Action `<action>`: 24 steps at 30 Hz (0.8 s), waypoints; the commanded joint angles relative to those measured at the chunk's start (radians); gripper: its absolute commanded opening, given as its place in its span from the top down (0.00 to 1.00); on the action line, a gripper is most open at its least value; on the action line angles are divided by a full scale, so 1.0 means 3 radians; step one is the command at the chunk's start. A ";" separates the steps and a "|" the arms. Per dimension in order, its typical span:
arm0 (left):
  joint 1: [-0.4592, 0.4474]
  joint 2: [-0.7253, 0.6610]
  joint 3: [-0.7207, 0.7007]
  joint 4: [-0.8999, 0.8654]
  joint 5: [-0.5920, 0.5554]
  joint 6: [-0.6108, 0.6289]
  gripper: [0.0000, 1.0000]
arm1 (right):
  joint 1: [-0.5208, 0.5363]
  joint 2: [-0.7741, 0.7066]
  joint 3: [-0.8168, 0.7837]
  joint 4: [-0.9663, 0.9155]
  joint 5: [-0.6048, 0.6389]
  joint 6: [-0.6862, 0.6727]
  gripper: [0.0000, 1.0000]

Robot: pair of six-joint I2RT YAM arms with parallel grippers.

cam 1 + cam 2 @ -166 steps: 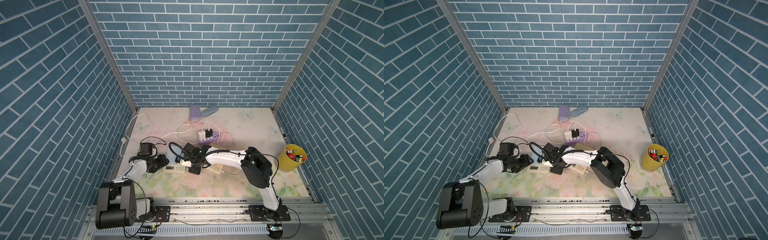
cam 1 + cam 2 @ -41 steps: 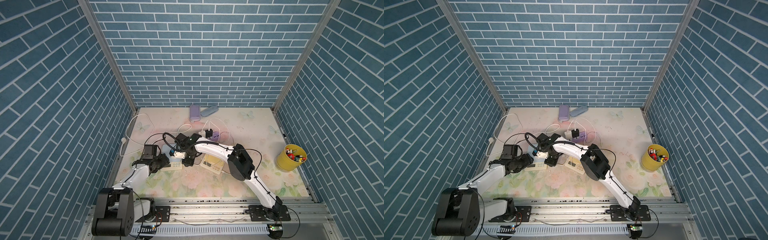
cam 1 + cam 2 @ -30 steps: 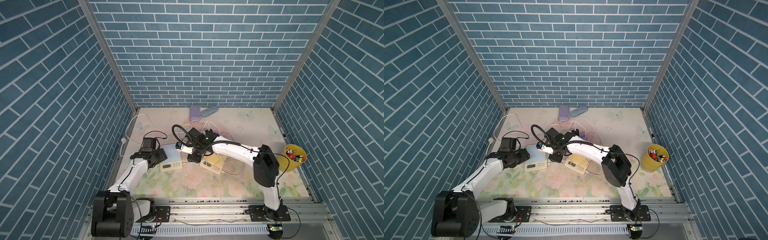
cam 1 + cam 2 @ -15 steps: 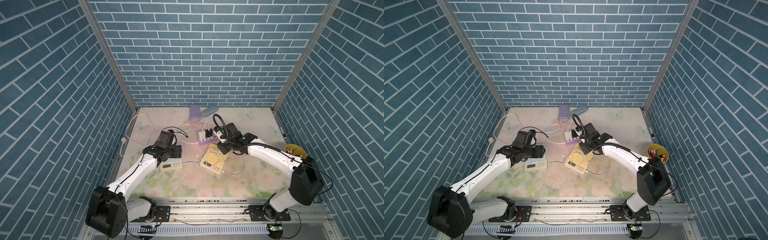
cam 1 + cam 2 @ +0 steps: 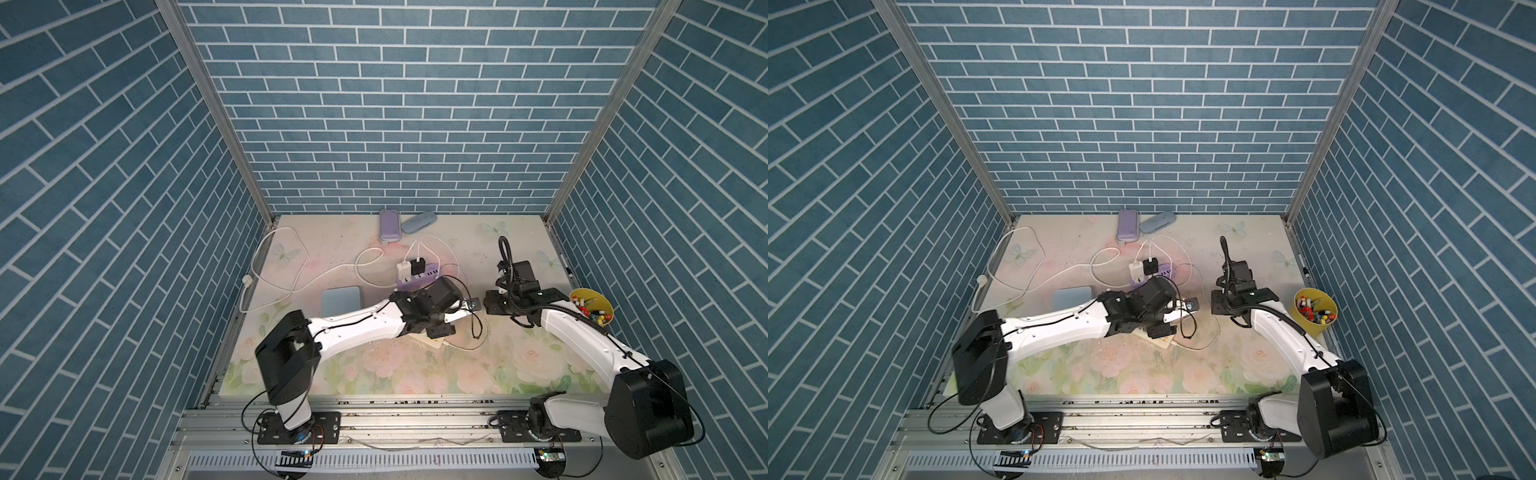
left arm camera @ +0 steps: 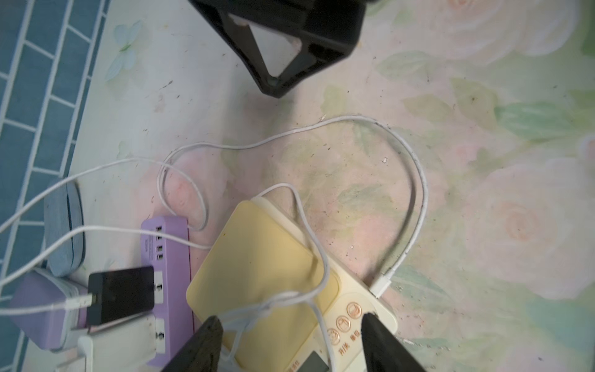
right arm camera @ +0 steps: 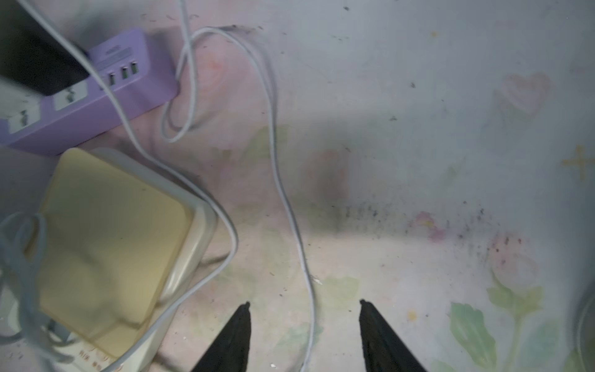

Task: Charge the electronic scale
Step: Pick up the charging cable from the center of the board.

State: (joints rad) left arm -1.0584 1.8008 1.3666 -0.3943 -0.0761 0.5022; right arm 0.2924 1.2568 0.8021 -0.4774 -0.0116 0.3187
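Yellow scale (image 6: 251, 257) — orange Chinese button labels; strip (image 6: 174, 273) print illegible.

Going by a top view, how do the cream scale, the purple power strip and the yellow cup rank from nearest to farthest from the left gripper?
1. Cream scale: directly beneath the left gripper, whose jaws stand open over it.
2. Purple power strip: just beyond the scale, toward the back wall.
3. Yellow cup: far off at the right edge.

Two scales: blue scale (image 5: 340, 300) at nine o'clock, yellow scale (image 6: 257, 267). One power strip (image 5: 411, 284). Two chargers: white charger (image 5: 402, 271), black charger (image 5: 418, 266). Two cases at twelve: purple case (image 5: 389, 224), grey case (image 5: 419, 222). One cup (image 5: 1310, 328) at three.
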 commanded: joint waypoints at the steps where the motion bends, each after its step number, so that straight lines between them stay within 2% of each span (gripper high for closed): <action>1: -0.0046 0.0408 0.0335 -0.0310 -0.0279 0.0502 0.30 | -0.0092 -0.0145 -0.0074 0.0041 -0.0186 0.0183 0.44; 7: -0.0042 0.0886 0.0848 -0.0643 -0.0493 0.0732 0.33 | -0.0160 -0.0190 -0.0165 0.0040 -0.0237 0.0155 0.45; 11: -0.0042 0.0877 0.0862 -0.0745 -0.0425 0.0856 0.33 | -0.0177 -0.0182 -0.0183 0.0052 -0.0222 0.0127 0.46; 13: -0.0051 0.0946 0.0909 -0.0816 -0.0509 0.0928 0.35 | -0.0176 -0.0155 -0.0165 0.0062 -0.0237 0.0119 0.46; 14: -0.0053 0.1010 0.0960 -0.0859 -0.0608 0.0947 0.38 | -0.0177 -0.0139 -0.0149 0.0069 -0.0237 0.0114 0.46; 16: -0.0055 0.1108 0.1069 -0.0942 -0.0745 0.0948 0.52 | -0.0177 -0.0110 -0.0105 0.0054 -0.0237 0.0094 0.47; 20: -0.0076 0.1068 0.1154 -0.1003 -0.0817 0.1024 0.91 | -0.0176 -0.0163 0.0001 -0.0052 -0.0374 0.0057 0.49; 22: -0.0058 0.0936 0.1071 -0.0891 -0.0775 0.1032 0.99 | -0.0177 -0.0205 -0.0007 -0.0023 -0.0335 0.0042 0.50; 24: -0.0041 0.0802 0.1006 -0.0775 -0.0730 0.0970 1.00 | -0.0177 -0.0201 -0.0004 0.0001 -0.0314 0.0032 0.50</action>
State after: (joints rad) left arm -1.0737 2.1059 1.6836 -0.6373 -0.2924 0.7990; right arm 0.2436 1.2156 0.7765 -0.4698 -0.1020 0.3325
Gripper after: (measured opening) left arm 0.074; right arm 0.498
